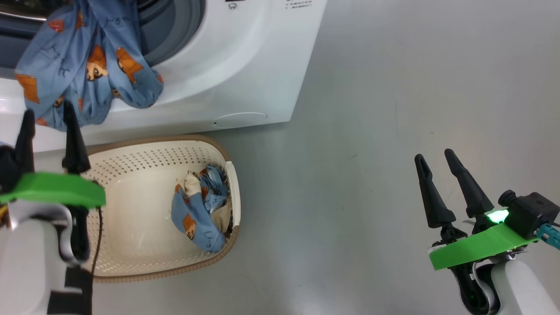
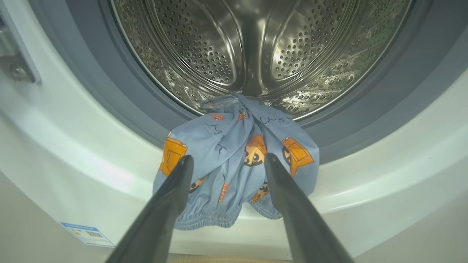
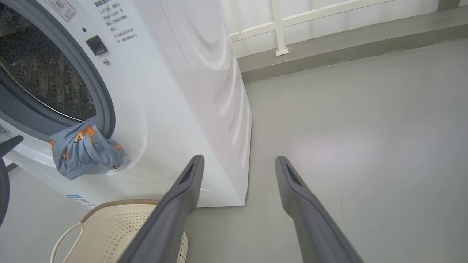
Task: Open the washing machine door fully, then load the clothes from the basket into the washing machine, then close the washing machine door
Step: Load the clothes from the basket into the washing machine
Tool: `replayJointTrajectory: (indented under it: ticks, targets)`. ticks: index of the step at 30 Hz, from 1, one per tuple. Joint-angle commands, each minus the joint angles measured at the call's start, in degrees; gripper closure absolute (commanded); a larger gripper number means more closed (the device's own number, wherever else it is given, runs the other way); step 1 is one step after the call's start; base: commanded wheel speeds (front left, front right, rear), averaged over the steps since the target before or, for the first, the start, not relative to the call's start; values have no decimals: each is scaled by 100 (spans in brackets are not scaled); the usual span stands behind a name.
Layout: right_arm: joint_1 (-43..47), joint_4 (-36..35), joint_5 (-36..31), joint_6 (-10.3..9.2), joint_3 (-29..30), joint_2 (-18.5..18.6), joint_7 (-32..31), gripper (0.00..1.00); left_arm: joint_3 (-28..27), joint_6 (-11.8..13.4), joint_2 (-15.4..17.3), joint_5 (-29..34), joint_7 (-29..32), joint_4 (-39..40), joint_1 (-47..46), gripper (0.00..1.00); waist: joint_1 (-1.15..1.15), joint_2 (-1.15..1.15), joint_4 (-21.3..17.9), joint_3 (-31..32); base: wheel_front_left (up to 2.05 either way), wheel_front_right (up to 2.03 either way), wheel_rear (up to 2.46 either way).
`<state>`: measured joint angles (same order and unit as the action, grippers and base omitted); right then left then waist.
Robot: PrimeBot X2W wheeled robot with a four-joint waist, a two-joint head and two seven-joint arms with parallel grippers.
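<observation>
Cloth (image 2: 234, 146) sags over the washer (image 1: 245, 65) lip, half outside; it could slip out or get pinched at closing. Left jaws spread just before it, right jaws spread, empty. 1 bundle (image 1: 197, 214) lies in basket (image 1: 144, 157) by washer.

Left pincer (image 1: 48, 108), right pincer (image 1: 434, 154) (both agape)

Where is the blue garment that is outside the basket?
The garment hangs over the lower edge of the washing machine's opening, at the head view's upper left, beyond the left hand and above the basket.
</observation>
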<state>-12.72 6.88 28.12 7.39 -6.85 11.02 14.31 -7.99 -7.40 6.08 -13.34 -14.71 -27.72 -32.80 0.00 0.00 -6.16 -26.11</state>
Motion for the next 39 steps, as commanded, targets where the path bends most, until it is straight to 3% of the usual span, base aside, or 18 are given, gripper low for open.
replayJointTrajectory:
  ticks: [1,22,39]
  targets:
    - [162,-122,-56,10,-104,87,69,0,-197,-8,156,58,-29,229,229,0,0,0,16,45,0,0,0]
    - [416,-94,-3,10,-78,252,69,0,-386,-9,-204,165,-29,1836,2234,0,0,0,117,365,0,0,0]
    - [415,-110,1,10,-82,271,69,0,-298,-9,-245,130,-29,1793,2156,0,0,0,149,330,0,0,0]
